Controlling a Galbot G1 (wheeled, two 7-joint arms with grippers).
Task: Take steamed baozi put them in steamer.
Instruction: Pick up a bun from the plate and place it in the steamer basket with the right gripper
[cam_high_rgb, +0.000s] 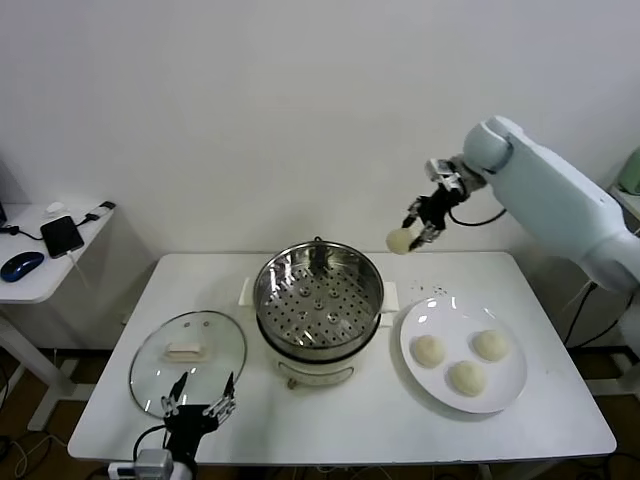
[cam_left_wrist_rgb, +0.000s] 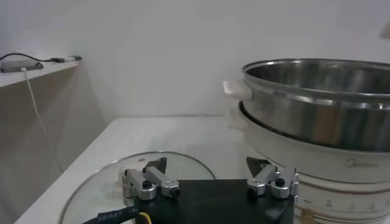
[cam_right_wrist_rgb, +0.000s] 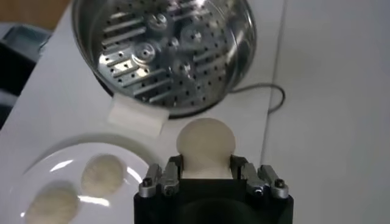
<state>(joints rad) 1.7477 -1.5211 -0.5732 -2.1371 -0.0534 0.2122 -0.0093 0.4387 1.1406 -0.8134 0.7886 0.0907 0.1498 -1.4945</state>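
Head view: the round stainless-steel steamer (cam_high_rgb: 318, 298), its perforated tray bare, stands at table centre on a cream-white base. At 3 o'clock from it lies a flat white plate (cam_high_rgb: 508, 382) carrying three cream-white domed baozi (cam_high_rgb: 466, 377). At 9 o'clock lies a round glass lid (cam_high_rgb: 188, 347) with a pale handle. The right gripper (cam_high_rgb: 423, 228) hangs in the air at about 1 o'clock from the steamer, beyond its rim, pinching a fourth baozi (cam_high_rgb: 399, 240). The left gripper (cam_high_rgb: 200, 398) sits low at the near table edge, over the lid's near rim, fingers spread; its arm is cut off by the frame. A side desk at far 9 o'clock holds a dark phone (cam_high_rgb: 62, 234) and a blue mouse (cam_high_rgb: 21, 265).

Left wrist view: the left gripper (cam_left_wrist_rgb: 210, 182) stands wide apart and empty above the glass lid (cam_left_wrist_rgb: 109, 182). The steamer (cam_left_wrist_rgb: 317, 97) fills one side, cut off at the edge; its tray is hidden behind the wall.

Right wrist view: the right gripper (cam_right_wrist_rgb: 208, 173) clamps the held baozi (cam_right_wrist_rgb: 205, 146) on both sides; the bun's lower part is hidden behind the gripper body. Beyond it, the steamer (cam_right_wrist_rgb: 164, 52) tray shows no buns. Two plate baozi (cam_right_wrist_rgb: 102, 173) are visible; the third is not seen, the plate (cam_right_wrist_rgb: 61, 161) being cut off.
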